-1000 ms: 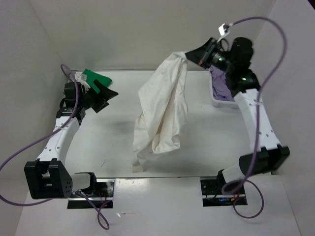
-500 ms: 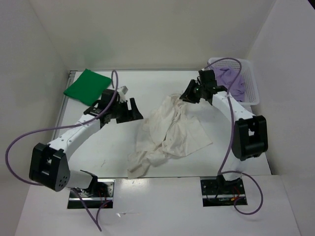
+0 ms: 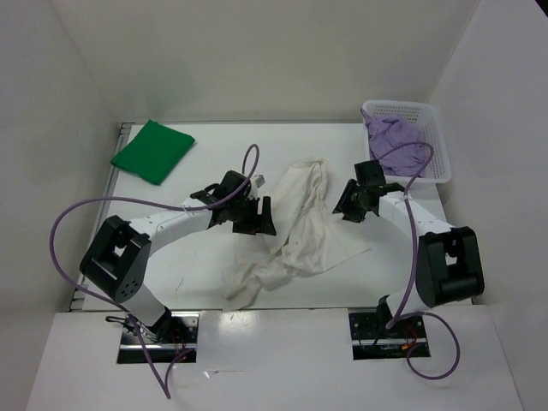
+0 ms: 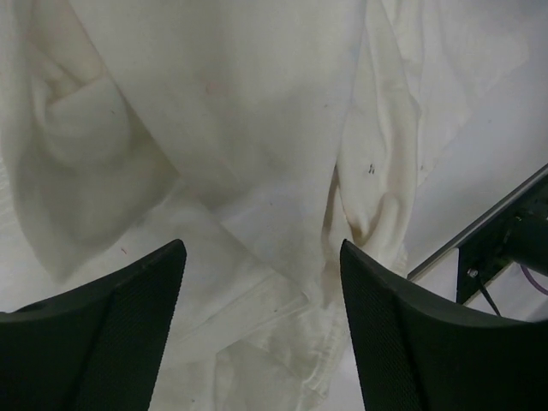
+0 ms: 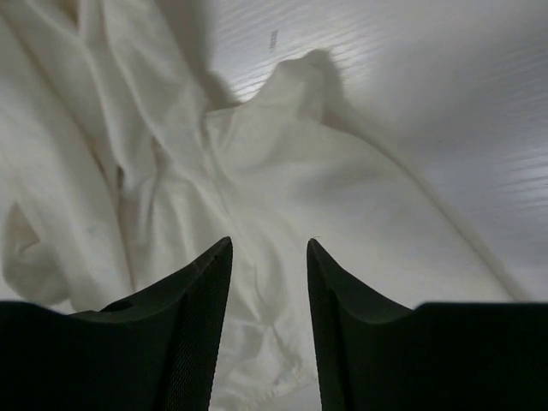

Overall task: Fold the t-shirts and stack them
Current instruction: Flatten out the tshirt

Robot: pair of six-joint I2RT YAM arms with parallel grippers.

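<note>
Top external view: flanking crumpled white t-shirt (image 3: 318, 244) with left gripper (image 3: 259, 223) and right gripper (image 3: 345, 208), both parted, empty, probably to spread it flat.

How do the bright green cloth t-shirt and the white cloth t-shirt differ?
The bright green t-shirt is folded into a flat rectangle; the white t-shirt lies crumpled. Green sits at the far-left corner, white mid-table between the left gripper and right gripper. Both rest on the table, ungripped.

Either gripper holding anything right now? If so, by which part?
Nothing held. Left gripper and right gripper are both open over the crumpled white t-shirt, neither pinching cloth.
</note>
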